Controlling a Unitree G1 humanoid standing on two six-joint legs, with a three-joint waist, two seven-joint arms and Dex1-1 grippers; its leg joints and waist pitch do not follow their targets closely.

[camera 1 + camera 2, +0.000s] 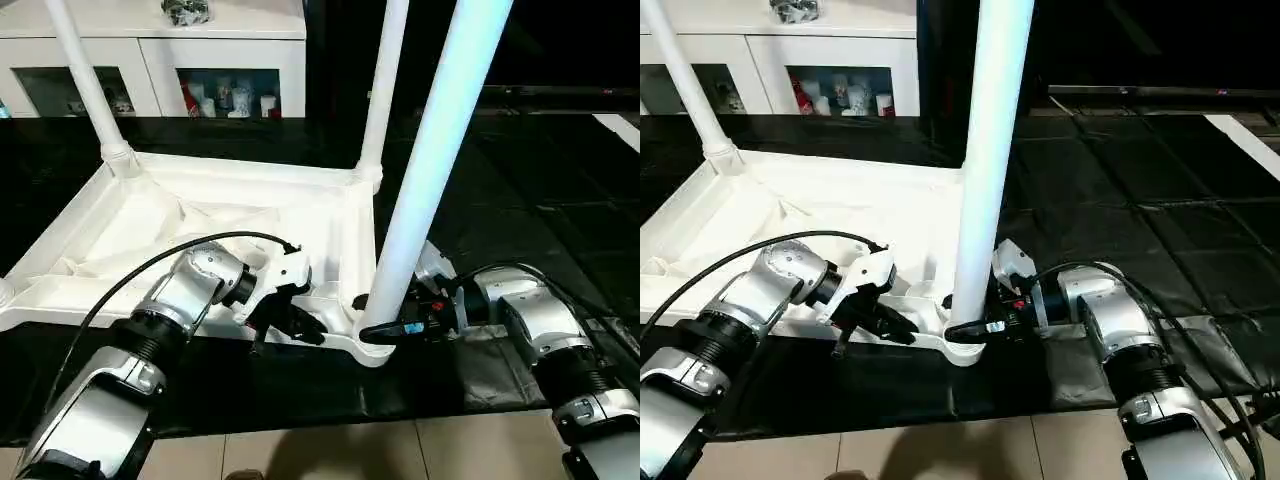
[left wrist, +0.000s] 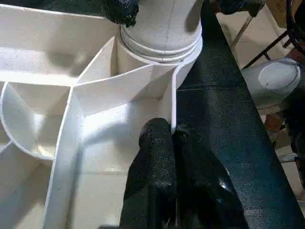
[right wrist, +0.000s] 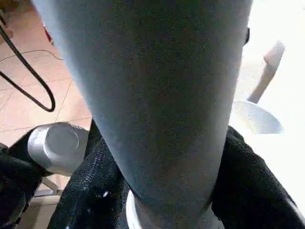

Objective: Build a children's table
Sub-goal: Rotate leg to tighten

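Note:
The children's table lies upside down, its white ribbed top [image 1: 200,175] on a black mat. Two legs stand in the far sockets, one on the left [image 1: 85,80] and one on the right [image 1: 385,90]. A third leg [image 1: 430,170] stands upright in the near right corner socket [image 1: 372,345]. My right gripper [image 1: 385,325] is shut on this leg's base, and its black fingers [image 3: 95,181] press the leg [image 3: 157,95] from both sides. My left gripper [image 1: 310,330] is shut on the top's thin near rim wall [image 2: 174,95], just left of that corner.
A white glass-door cabinet [image 1: 150,40] with small items inside stands at the back. The black mat [image 1: 520,190] stretches far to the right. Tiled floor [image 1: 330,450] runs along the front. A black cable [image 1: 150,265] arcs over my left forearm.

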